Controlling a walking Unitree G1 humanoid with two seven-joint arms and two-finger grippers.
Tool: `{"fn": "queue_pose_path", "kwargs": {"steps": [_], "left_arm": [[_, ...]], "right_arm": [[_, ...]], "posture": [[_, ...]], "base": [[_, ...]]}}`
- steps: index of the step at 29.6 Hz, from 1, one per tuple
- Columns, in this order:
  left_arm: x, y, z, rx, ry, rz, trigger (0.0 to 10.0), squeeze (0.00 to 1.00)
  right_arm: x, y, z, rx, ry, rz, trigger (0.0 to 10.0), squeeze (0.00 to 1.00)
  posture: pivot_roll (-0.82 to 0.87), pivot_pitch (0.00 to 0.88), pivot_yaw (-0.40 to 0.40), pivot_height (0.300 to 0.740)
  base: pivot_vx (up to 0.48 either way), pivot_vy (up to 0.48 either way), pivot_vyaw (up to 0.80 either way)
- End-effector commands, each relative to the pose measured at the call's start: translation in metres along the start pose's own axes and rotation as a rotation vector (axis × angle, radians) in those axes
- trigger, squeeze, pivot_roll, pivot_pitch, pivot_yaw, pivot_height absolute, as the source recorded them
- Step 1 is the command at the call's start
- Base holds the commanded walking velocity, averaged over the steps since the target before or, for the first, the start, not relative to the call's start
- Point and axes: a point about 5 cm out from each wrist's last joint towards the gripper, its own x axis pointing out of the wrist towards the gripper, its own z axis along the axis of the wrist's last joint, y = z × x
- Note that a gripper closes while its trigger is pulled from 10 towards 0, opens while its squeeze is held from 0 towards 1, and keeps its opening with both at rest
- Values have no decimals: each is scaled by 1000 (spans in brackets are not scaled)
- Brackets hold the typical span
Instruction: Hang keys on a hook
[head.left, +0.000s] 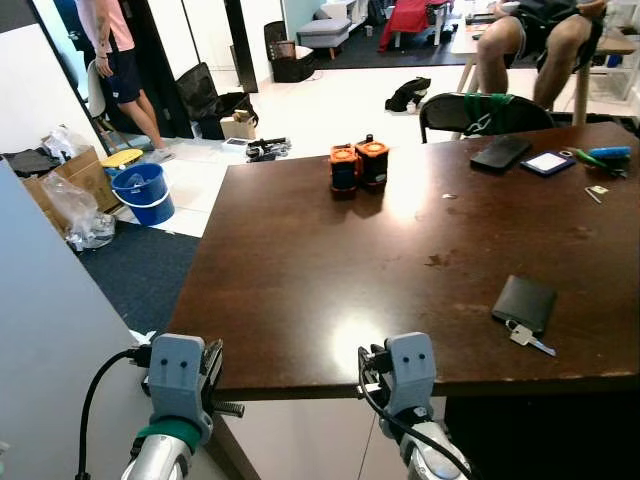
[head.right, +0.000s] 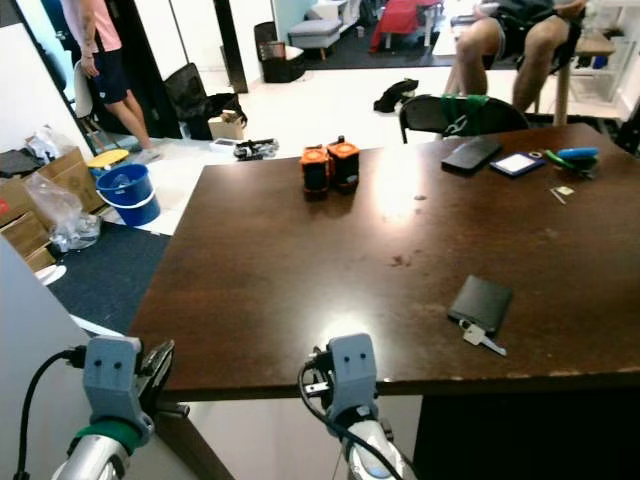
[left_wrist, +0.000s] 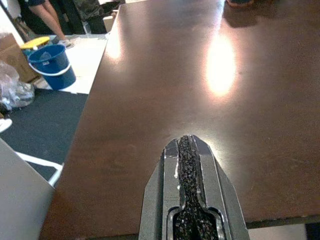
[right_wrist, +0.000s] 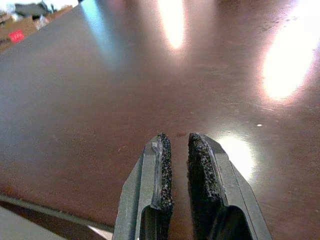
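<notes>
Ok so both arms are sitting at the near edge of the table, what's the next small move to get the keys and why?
Probably reach the right gripper forward and to the right toward the keys, which lie beside the black wallet near the table's front right. That gripper sits nearer to them than the left gripper, its fingers are slightly parted, and nothing is held yet.
</notes>
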Motion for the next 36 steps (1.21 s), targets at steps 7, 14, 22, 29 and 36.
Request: {"fn": "queue_pose_path", "kwargs": {"steps": [7,14,22,29,36], "left_arm": [[-8,-9,-10,-12,12,43,10000,0],[-9,-26,-10,6,-10,15,10000,0],[-10,-33,-12,7,-9,-3,10000,0],[-10,-34,-11,2,-19,-21,10000,0],[-13,-32,-8,-9,-49,-6,10000,0]], "right_arm": [[-7,-11,-14,15,60,23,10000,0],[-10,-27,-10,8,30,5,10000,0],[-11,-31,-8,-14,26,-3,10000,0],[-11,-32,-8,-6,27,-9,10000,0],[-13,-31,-7,2,20,-9,10000,0]], "posture": [[-82,67,81,740],[-93,79,28,740],[-106,86,38,740],[-118,95,56,740],[-123,108,86,740]], "base": [[0,0,0],[0,0,0],[0,0,0],[0,0,0],[0,0,0]]}}
